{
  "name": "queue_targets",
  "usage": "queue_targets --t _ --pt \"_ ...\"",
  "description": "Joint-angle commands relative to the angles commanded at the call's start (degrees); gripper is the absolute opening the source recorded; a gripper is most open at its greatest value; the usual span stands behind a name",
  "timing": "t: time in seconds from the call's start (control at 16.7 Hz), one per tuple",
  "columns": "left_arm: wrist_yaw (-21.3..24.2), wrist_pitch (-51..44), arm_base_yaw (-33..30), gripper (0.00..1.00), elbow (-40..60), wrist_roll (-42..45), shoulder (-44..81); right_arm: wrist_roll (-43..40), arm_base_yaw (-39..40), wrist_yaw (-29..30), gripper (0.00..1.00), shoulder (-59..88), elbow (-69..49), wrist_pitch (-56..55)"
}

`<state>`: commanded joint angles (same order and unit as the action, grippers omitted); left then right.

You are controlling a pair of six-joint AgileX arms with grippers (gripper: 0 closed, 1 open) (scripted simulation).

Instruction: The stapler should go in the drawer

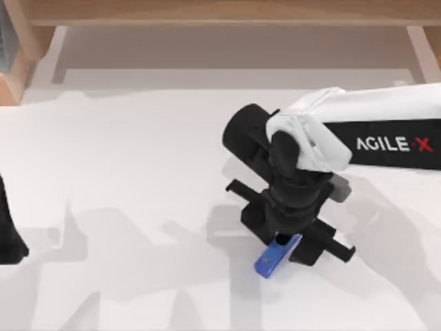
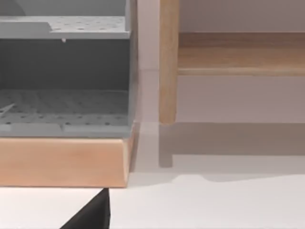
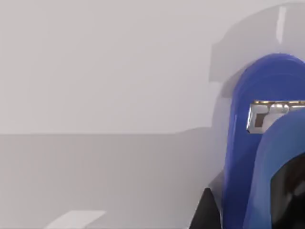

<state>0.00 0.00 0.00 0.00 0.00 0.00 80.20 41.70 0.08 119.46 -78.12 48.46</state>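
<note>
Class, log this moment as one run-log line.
right gripper: over stapler, grip unclear | left arm: parked at table's left edge | stapler: on table, not in drawer

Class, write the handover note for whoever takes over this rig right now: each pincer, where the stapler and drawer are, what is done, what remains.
Right pincer: down over the stapler on the white table, near the middle of its front half. The top view does not show whether its fingers have closed on it.
Left arm: parked at the table's left edge, its wrist camera facing the wooden cabinet with grey shelves.
Stapler: blue, seen close up in the right wrist view, apparently resting on the table.
Done: approach to the stapler.
Left: secure the grip, lift, carry it to the drawer, release. I cannot tell whether a drawer is open.
</note>
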Motion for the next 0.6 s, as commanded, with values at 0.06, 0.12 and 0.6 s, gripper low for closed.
queue_targets --t 0.06,0.12,0.6 --pt "0.0 0.0 0.0 1.00 0.0 0.0 0.0 0.0 0.0 0.0 0.10 0.0 0.0 0.0" --pt "0.0 0.0 0.0 1.00 0.0 0.0 0.0 0.0 0.0 0.0 0.02 0.0 0.0 0.0" --pt "0.0 0.0 0.0 1.00 0.0 0.0 0.0 0.0 0.0 0.0 0.00 0.0 0.0 0.0"
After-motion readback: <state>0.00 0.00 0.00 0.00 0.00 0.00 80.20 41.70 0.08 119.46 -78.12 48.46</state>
